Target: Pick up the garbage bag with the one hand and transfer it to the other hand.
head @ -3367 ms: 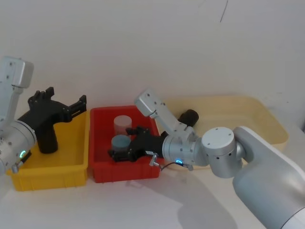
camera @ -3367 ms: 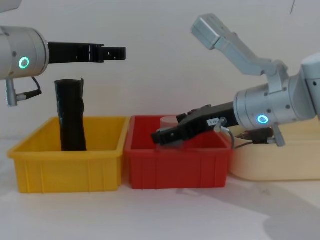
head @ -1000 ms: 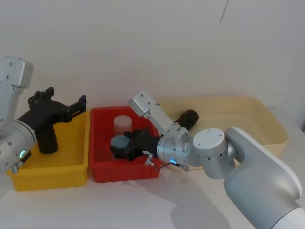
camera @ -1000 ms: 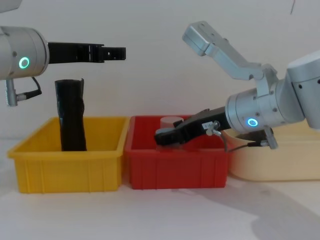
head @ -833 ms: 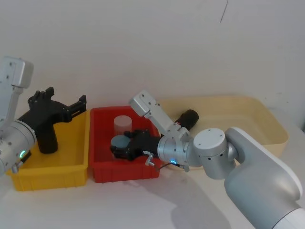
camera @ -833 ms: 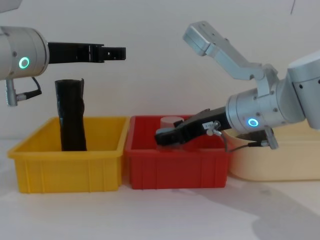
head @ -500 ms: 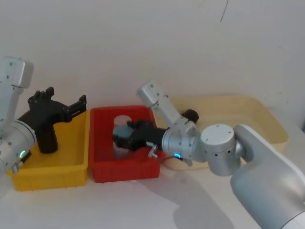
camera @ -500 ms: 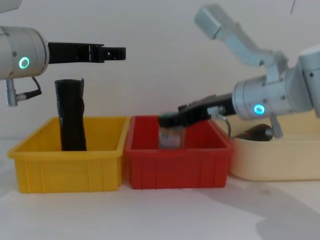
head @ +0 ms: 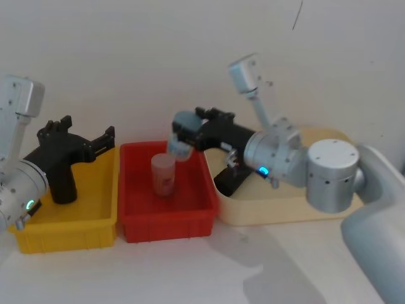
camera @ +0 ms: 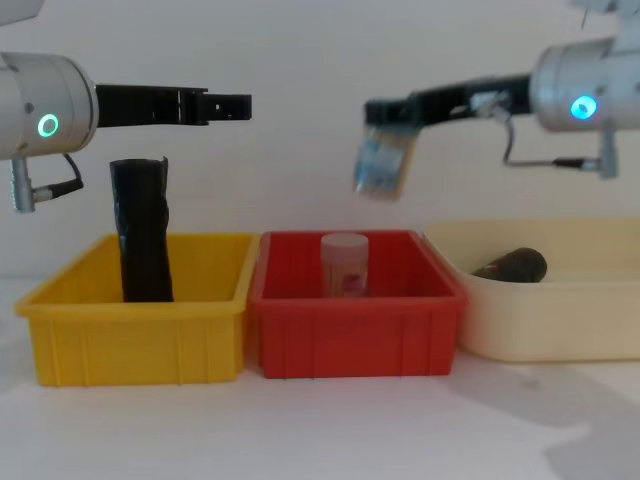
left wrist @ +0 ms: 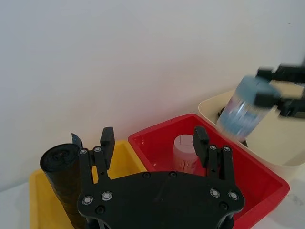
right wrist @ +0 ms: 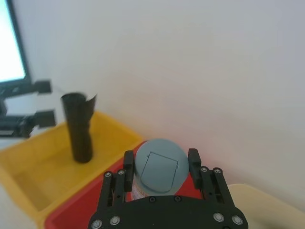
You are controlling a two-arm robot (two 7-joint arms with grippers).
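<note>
The garbage bag (head: 62, 183) (camera: 143, 240) (left wrist: 59, 167) (right wrist: 80, 126), a tall black roll, stands upright in the yellow bin (head: 69, 231) (camera: 130, 340). My left gripper (head: 88, 128) (camera: 235, 105) (left wrist: 153, 138) hovers open above the bag, clear of it. My right gripper (head: 180, 134) (camera: 385, 110) (right wrist: 160, 160) is shut on a clear bottle with a blue-grey cap (head: 180, 144) (camera: 380, 165) (right wrist: 158, 167) (left wrist: 243, 107). It holds the bottle in the air over the red bin (head: 164, 225) (camera: 350, 330).
A second pale jar (head: 163, 174) (camera: 344, 262) (left wrist: 186, 150) stands in the red bin. On the right, a beige tray (head: 285, 206) (camera: 560, 320) holds another black roll (head: 231, 177) (camera: 512, 266) lying on its side. A white wall is close behind.
My right gripper has lifted the blue-capped bottle out of the red bin and risen well above it. The left arm and the garbage bag have not moved.
</note>
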